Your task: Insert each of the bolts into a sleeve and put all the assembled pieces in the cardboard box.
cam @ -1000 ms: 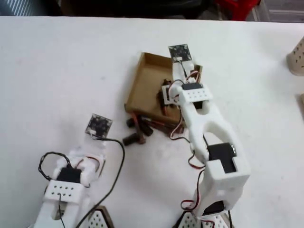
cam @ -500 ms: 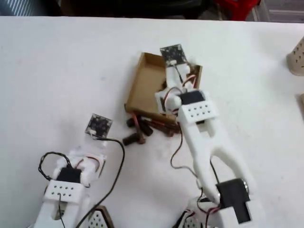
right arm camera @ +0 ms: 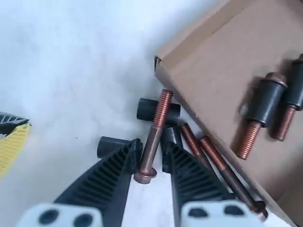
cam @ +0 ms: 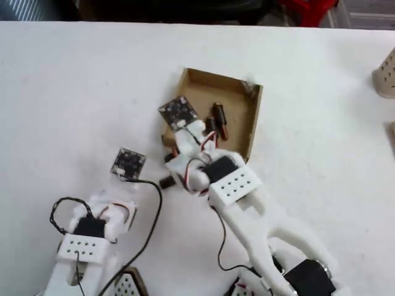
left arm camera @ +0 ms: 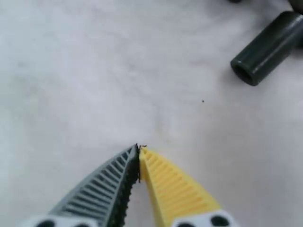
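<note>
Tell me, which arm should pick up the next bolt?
Right. The right claw, open, straddles a bolt beside the box. The left claw is shut over bare table, with a lone sleeve farther off.

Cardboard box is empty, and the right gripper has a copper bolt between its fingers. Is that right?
Not quite. The cardboard box is not empty: two assembled pieces lie in it, as the right wrist view shows. The right gripper does have a copper bolt between its fingers, which are open.
</note>
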